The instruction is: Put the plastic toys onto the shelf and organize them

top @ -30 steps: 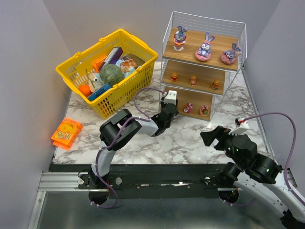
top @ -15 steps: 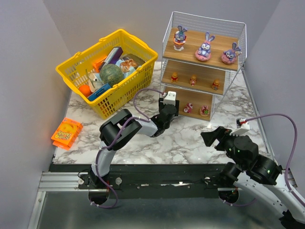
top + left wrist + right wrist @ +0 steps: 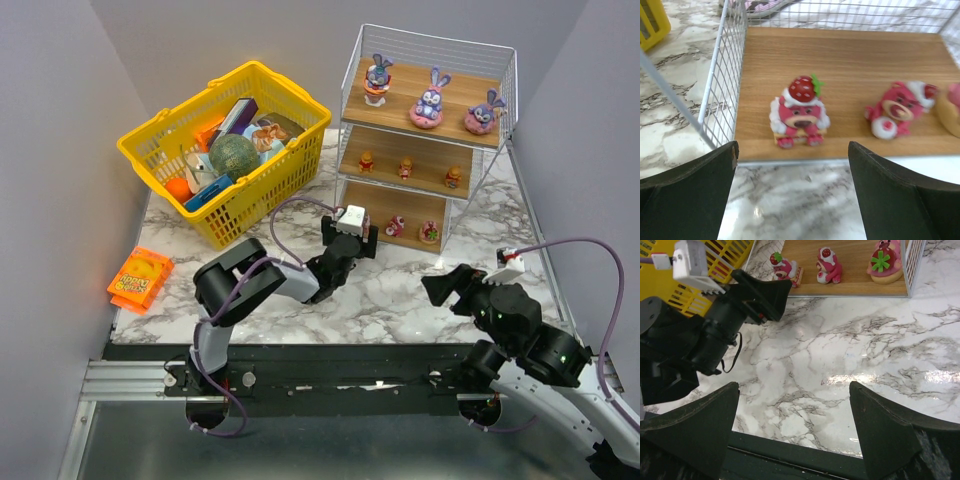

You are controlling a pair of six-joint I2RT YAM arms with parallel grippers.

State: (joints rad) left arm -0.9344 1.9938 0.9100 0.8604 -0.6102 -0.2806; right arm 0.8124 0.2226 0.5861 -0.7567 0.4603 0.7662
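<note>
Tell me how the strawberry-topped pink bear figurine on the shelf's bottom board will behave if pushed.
The strawberry-topped pink bear figurine looks like hard moulded plastic, so it is probably stiff and light. It sits on a flat base, so it should slide on the smooth wooden board rather than roll. A high push might tip it.

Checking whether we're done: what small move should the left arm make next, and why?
Probably draw the left gripper straight back from the shelf: its jaws stand open, the strawberry-topped toy stands free on the bottom board, and all three tiers look filled.
</note>
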